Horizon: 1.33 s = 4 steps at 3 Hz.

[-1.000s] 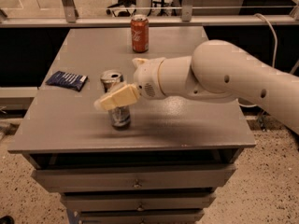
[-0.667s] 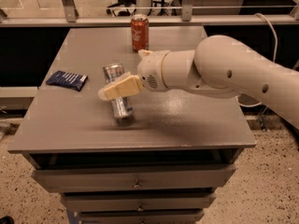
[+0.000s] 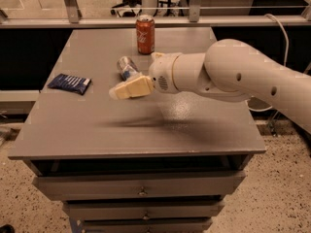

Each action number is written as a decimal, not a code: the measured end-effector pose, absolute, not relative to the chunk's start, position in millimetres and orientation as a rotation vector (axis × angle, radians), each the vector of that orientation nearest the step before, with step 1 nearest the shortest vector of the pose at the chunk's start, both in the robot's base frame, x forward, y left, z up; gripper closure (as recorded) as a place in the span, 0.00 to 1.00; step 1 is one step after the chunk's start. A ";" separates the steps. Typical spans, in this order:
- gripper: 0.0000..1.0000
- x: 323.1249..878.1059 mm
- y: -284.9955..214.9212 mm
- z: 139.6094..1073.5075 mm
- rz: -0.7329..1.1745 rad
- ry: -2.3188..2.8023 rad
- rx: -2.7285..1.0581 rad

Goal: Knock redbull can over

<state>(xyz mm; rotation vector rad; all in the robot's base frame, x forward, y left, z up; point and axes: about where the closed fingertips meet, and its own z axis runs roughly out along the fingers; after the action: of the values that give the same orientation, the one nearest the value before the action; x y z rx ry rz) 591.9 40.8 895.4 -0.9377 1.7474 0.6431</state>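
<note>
The redbull can (image 3: 127,67), slim and silver and blue, lies tipped on its side on the grey table (image 3: 87,125), its silver top pointing to the far left. My gripper (image 3: 127,89) with cream-coloured fingers hangs just in front of the can, above the table, and hides the can's lower end. The white arm reaches in from the right.
A red cola can (image 3: 145,34) stands upright at the back of the table, behind the fallen can. A dark blue snack bag (image 3: 69,83) lies at the left side. Drawers (image 3: 141,191) sit below the table front. A white cable hangs at the right.
The redbull can has gone from upright to lying on its side, top toward the far left. My gripper has swept back and slightly right, staying above the table.
</note>
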 end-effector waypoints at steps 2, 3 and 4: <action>0.00 581.0 0.0 863.9 0.659 1.815 -0.920; 0.00 581.0 0.0 863.9 0.659 1.815 -0.920; 0.00 576.4 -12.8 876.4 0.652 1.782 -0.928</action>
<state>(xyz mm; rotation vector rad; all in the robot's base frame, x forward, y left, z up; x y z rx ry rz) 576.4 -12.8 876.4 -0.9285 1.7822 0.6525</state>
